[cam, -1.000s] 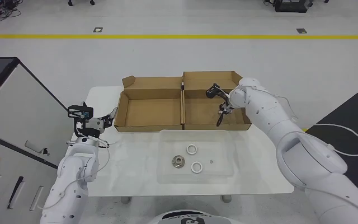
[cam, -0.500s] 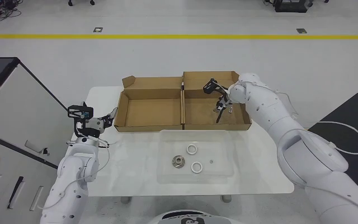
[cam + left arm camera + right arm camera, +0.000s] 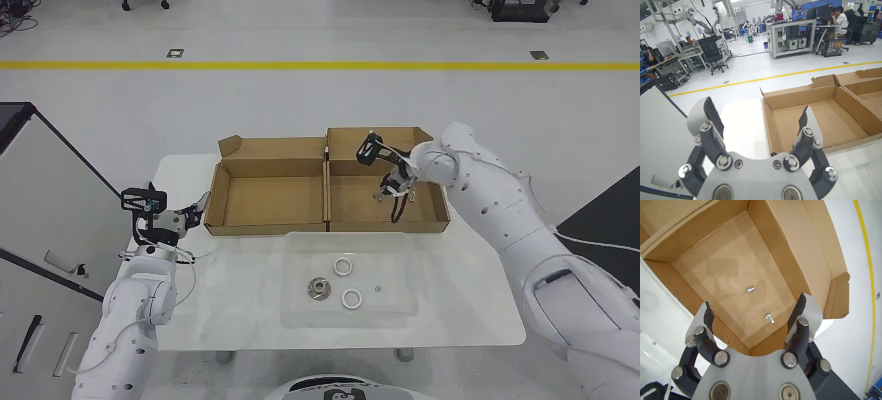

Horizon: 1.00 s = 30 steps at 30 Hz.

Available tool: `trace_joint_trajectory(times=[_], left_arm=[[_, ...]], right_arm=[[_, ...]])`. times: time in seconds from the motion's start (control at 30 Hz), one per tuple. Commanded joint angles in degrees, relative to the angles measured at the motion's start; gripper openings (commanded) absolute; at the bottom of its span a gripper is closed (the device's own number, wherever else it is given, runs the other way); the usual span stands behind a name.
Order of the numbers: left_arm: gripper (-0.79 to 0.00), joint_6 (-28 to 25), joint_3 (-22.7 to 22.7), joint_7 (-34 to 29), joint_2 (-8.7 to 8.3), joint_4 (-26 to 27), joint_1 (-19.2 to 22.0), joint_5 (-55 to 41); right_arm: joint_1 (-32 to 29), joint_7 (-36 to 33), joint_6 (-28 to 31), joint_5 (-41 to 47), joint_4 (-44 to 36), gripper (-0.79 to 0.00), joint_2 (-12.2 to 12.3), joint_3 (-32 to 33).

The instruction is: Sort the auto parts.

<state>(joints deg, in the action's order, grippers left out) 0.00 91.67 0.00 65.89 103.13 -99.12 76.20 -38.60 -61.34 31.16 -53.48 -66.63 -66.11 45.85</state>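
Auto parts: one bolt (image 3: 750,289) and a second bolt (image 3: 769,318) lay apart on the floor of the right cardboard box (image 3: 350,205), at the table's (image 3: 240,300) one o'clock. Two white rings (image 3: 343,267) (image 3: 352,298), a metal hub (image 3: 318,289) and a small nut (image 3: 377,289) sat in the clear tray (image 3: 400,250) at six o'clock. The right gripper (image 3: 755,302) hung over the right box, jaws apart and empty. The left gripper (image 3: 757,105) sat at nine o'clock beside the left cardboard box (image 3: 810,117), jaws spread and empty.
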Motion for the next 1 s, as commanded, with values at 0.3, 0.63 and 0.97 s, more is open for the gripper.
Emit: trace_joint_trajectory(times=[0.3,0.63,0.97], left_arm=[[0.0,0.0,0.0,0.0,0.0,0.0,0.0,0.0],[0.0,0.0,0.0,0.0,0.0,0.0,0.0,0.0],[0.0,0.0,0.0,0.0,0.0,0.0,0.0,0.0]], right_arm=[[-15.34,-7.69,4.1,3.06,-29.23,0.0,7.65,12.54],[-15.62,-4.53,7.28,8.5,-38.09,0.0,15.65,4.61],[-6.68,-0.12,11.68,16.66,-41.22,0.0,24.3,-10.05]])
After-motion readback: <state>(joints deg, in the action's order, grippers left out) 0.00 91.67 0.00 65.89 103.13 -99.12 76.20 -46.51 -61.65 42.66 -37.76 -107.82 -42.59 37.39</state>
